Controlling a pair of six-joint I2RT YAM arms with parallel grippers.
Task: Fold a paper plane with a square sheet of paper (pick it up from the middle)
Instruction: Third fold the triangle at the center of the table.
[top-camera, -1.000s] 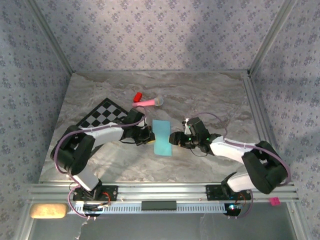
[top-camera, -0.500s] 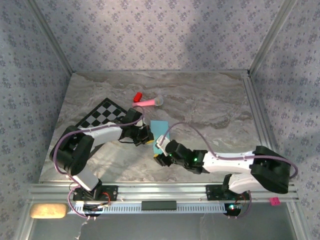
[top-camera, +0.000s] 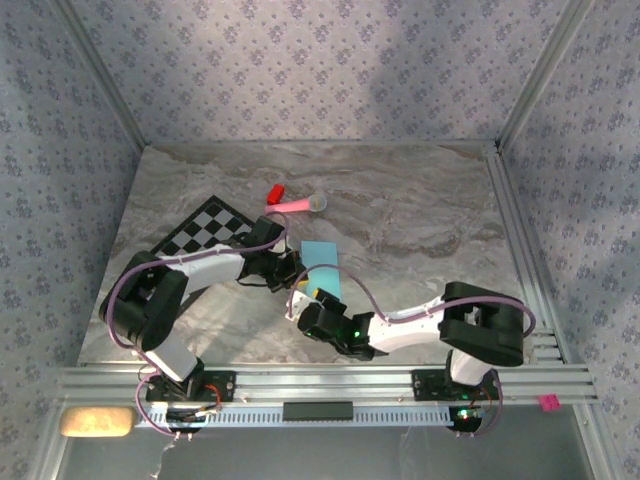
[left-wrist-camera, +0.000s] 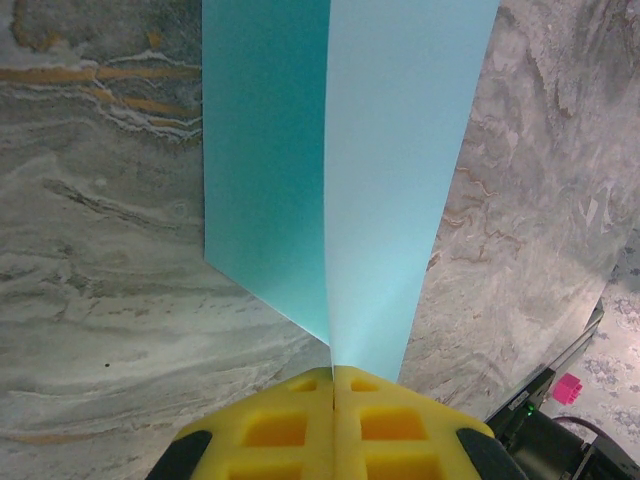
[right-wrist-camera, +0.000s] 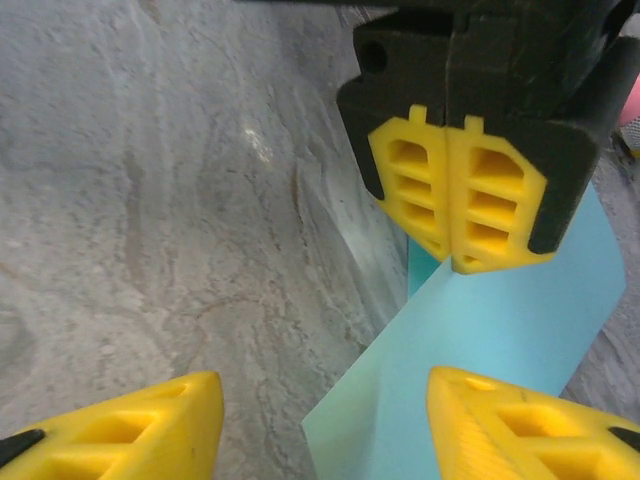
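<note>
Square sheet of paper (left-wrist-camera: 400, 150) pinched in left pincer (left-wrist-camera: 333, 374), facing parted right pincer (right-wrist-camera: 322, 400).

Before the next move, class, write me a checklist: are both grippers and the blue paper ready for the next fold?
1. Left gripper shut on the square sheet of paper: ok.
2. Right gripper open: ok.
3. Sheet's edge inside that open gap: cannot tell.
4. Fold line showing at the left grip: ok.
5. Pink toy and checkered mat apart from the sheet: ok.
</note>
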